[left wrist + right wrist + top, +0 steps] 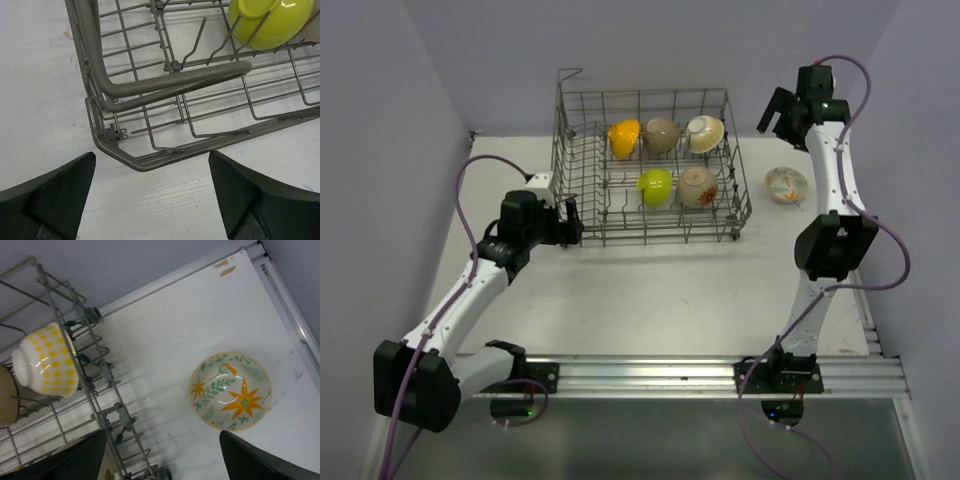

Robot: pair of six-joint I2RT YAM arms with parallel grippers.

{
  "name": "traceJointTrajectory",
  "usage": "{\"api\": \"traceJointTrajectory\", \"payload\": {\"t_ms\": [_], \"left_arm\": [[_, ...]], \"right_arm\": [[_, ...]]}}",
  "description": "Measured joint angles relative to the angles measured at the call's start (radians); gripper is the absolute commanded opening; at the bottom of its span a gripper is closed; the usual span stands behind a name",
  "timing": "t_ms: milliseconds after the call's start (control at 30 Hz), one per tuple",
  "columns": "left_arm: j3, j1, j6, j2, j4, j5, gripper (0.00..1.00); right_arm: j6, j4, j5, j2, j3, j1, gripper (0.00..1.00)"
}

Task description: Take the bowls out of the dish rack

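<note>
- Black left gripper [568,222] sits low over the white table [650,300], fingers spread wide with nothing in them. It's just off the near-left corner of the dish rack [650,232].
- That grey wire rack stands mid-table toward the back, with its handle loop sticking up at the far-left corner.
- Front row inside: lime green bowl [655,187] and speckled beige bowl [698,186], both propped on edge against the tines.
- Back row: orange bowl [624,138], tan bowl [660,134], and a white bowl with yellow dots [705,133].
- Off to the rack's right, clear of it, a floral bowl [786,184] sits upright on the table.
- Right gripper [775,112] hangs high over the far-right area, between rack and floral bowl, fingers wide apart and holding nothing.
</note>
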Motion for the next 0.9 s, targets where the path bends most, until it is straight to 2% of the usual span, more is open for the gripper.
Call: {"api": "traceJointTrajectory", "payload": {"t_ms": [200, 400, 600, 900], "left_arm": [[0.000, 0.000, 0.000, 0.002, -0.001, -0.011, 1.00], [0.000, 0.000, 0.000, 0.002, 0.000, -0.013, 1.00], [0.000, 0.000, 0.000, 0.002, 0.000, -0.013, 1.00], [0.000, 0.000, 0.000, 0.002, 0.000, 0.000, 1.00]], "right_arm": [[0.047, 0.050, -0.066, -0.254, -0.142, 0.034, 0.98], [0.102, 0.193, -0.263, -0.401, -0.275, 0.162, 0.86], [0.188, 0.330, -0.428, -0.384, -0.454, 0.248, 0.82], [0.270, 0.448, -0.549, -0.259, -0.553, 0.291, 0.81]]}}
